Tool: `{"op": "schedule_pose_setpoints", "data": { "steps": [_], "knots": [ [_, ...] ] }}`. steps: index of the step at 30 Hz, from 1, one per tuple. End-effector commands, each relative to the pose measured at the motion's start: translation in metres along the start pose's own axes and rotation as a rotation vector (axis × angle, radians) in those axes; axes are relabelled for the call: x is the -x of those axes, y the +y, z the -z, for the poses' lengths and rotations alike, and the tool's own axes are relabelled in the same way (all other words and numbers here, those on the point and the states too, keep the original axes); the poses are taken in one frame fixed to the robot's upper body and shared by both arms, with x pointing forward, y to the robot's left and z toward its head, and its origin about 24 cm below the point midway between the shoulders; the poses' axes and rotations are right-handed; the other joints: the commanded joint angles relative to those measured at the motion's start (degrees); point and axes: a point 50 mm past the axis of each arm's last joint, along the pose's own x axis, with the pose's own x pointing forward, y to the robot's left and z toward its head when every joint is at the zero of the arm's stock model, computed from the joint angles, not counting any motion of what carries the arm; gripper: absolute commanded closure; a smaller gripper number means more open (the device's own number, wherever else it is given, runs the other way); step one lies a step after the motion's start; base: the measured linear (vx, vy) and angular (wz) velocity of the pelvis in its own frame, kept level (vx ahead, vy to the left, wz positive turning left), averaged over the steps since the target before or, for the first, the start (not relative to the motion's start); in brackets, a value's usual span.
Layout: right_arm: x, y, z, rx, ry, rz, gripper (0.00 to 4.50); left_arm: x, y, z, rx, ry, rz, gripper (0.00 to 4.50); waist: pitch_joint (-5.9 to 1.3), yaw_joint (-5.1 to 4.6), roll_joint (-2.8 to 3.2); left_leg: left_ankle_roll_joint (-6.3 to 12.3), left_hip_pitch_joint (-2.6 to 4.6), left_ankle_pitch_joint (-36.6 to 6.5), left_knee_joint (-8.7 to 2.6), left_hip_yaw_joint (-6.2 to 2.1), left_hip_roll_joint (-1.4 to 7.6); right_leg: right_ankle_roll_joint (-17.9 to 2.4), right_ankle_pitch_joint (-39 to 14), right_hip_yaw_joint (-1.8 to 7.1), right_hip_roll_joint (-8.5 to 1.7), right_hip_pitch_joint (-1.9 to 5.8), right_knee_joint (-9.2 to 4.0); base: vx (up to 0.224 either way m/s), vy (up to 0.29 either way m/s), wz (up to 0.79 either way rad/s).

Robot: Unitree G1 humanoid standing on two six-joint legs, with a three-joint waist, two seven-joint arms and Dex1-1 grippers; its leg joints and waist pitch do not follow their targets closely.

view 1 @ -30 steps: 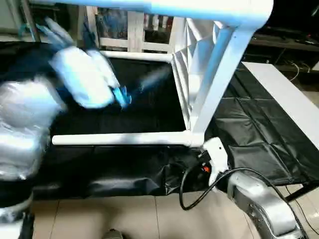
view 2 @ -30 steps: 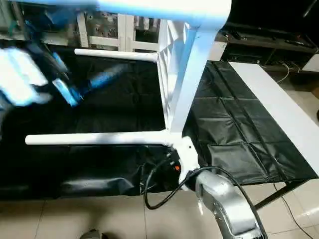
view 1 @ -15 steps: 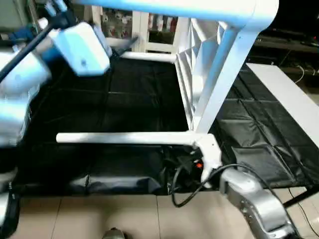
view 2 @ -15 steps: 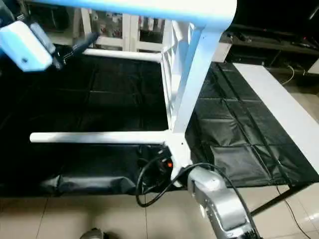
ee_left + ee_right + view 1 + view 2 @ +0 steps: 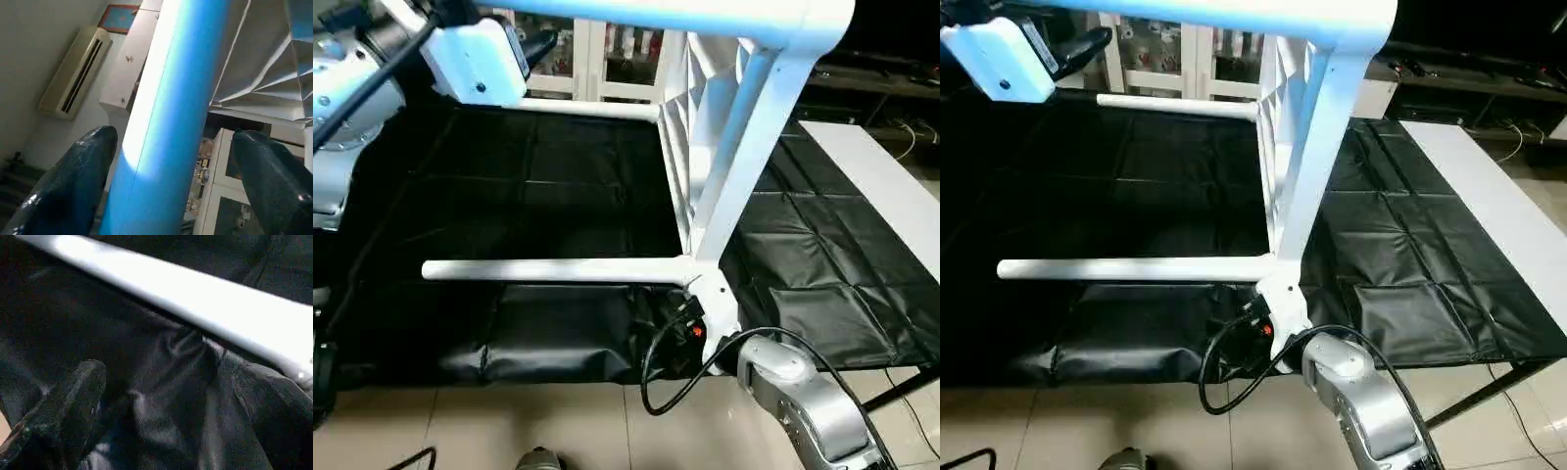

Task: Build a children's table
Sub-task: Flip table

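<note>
We see the black-draped worktable [image 5: 558,186] under everything. On it the children's table [image 5: 1278,127] stands on its side, its top upright at 12 o'clock and its legs reaching toward 9 o'clock. A flat white board [image 5: 876,191] lies at 3 o'clock. Our left gripper [image 5: 171,147], raised at 10 o'clock, has its fingers wide apart around the upper leg [image 5: 168,112], not pressing it. Our right gripper [image 5: 171,396], at 5 o'clock, is spread wide and holds nothing, just below the lower leg [image 5: 195,293]
</note>
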Motion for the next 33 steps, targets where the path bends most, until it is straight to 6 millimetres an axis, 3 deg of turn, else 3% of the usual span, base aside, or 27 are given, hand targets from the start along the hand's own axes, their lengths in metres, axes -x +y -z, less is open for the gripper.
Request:
{"op": "schedule_pose_setpoints", "data": {
  "steps": [1, 6, 11, 22, 33],
  "knots": [
    [0.006, 0.007, -0.017, 0.023, -0.13, -0.098, 0.0, -0.004, 0.006, -0.002, -0.017, -0.004, -0.023, 0.68, -3.36, -0.06, 2.49, -10.37, 3.63, -34.8, -5.13, -2.15, 1.95, -7.6, -14.6, 0.74, -2.44, -0.61, -4.27, 0.0, 0.0, 0.0],
    [0.013, 0.02, -0.039, -0.032, -0.355, -0.233, 0.0, -0.005, 0.006, 0.002, -0.011, 0.007, -0.034, 1.18, -3.24, -0.07, 2.6, -9.17, 3.44, -34.9, -5.15, -2.18, 1.98, -8.2, -15.4, 0.89, -2.64, -0.67, -4.44, 0.0, 0.0, 0.0],
    [0.019, 0.031, -0.047, -0.013, -0.475, -0.299, 0.0, -0.005, 0.006, 0.006, 0.0, 0.025, -0.04, 1.52, -3.12, 0.21, 2.69, -9.49, 3.44, -36.5, -5.38, -2.43, 2.03, -8.1, -16.8, 0.82, -2.57, -0.82, -4.5, 0.0, 0.0, 0.0],
    [0.022, 0.031, -0.048, -0.004, -0.53, -0.306, 0.0, -0.001, 0.007, 0.013, 0.034, 0.07, -0.065, 2.28, -2.91, 0.32, 2.88, -9.41, 3.44, -38.8, -5.51, -2.81, 2.0, -7.9, -20.4, 0.9, -2.7, -1.04, -4.85, 0.0, 0.0, 0.0],
    [0.02, 0.029, -0.046, 0.004, -0.525, -0.289, 0.0, 0.008, 0.014, 0.029, 0.178, 0.168, -0.231, 2.46, -2.91, 0.8, 2.79, -8.84, 3.3, -36.7, -5.41, -2.65, 1.95, -8.4, -19.5, 0.97, -2.77, -0.91, -4.69, 0.0, 0.0, 0.0]
  ]
}}
